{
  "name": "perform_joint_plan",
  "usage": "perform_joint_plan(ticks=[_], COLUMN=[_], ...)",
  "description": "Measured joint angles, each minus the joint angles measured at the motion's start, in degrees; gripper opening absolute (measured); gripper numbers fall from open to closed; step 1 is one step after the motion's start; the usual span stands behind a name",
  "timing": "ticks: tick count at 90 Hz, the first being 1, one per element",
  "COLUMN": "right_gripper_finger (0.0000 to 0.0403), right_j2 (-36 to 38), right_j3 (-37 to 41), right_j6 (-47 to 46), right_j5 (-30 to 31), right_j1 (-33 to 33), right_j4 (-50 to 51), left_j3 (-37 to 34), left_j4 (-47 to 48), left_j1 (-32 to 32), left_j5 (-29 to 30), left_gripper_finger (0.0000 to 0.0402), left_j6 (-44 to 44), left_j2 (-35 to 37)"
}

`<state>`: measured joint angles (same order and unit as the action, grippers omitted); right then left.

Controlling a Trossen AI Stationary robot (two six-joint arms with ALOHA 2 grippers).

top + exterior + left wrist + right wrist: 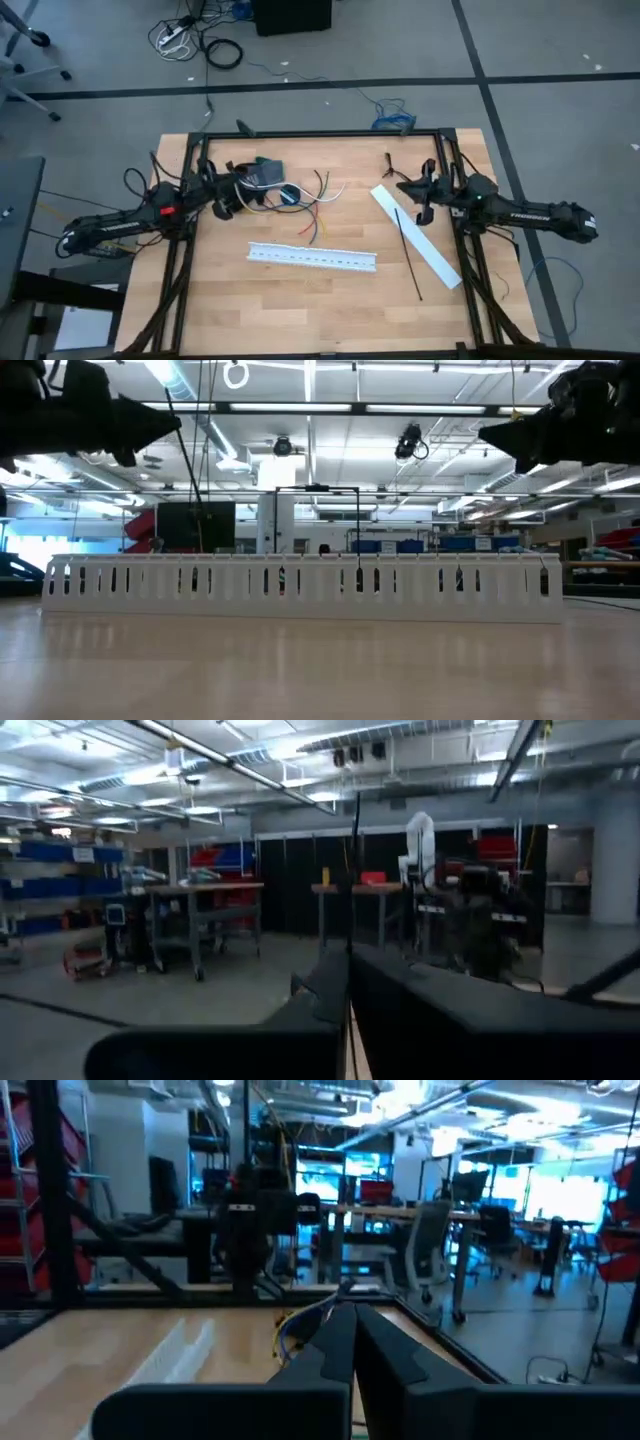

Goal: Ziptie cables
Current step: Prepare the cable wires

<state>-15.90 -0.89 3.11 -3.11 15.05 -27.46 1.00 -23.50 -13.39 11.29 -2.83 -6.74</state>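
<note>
The cables, a loose bunch of thin white, red, blue and black wires, lie on the wooden table left of centre toward the far side, just beyond the long white slotted plastic channel. The ziptie, a thin straight black plastic strap, lies to the right across a flat white strip. I read the left gripper hanging over the far left with fingers pressed together, and the right gripper over the far right, likewise closed and empty.

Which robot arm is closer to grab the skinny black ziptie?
Probably the right arm. Its claw sits by the ziptie, which lies on the table's right side. The left claw is over by the cables.
</note>
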Motion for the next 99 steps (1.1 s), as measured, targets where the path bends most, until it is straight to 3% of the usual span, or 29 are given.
perform_joint_plan(ticks=[28,55,80,99], right_gripper_finger=[0.0004,0.0015,0.0084,0.0153], right_j2=[-5.5,-17.4,-27.9,-36.1], right_j3=[-8.1,-18.6,-23.7,-24.3], right_j6=[-3.0,0.2,2.7,1.3], right_j5=[0.0,-0.1,0.1,-0.8], right_j1=[2.0,5.6,7.4,7.8], right_j4=[1.5,9.9,8.6,1.6], left_j3=[6.5,15.6,20.4,20.5], left_j4=[-0.1,4.2,7.3,9.2], left_j1=[0.0,0.0,0.0,0.0], left_j5=[3.5,7.7,13.3,11.5], left_gripper_finger=[0.0013,0.0076,0.0169,0.0187], left_j6=[-1.8,-4.7,-4.4,-4.2], left_j2=[-5.5,-17.3,-25.1,-26.1])
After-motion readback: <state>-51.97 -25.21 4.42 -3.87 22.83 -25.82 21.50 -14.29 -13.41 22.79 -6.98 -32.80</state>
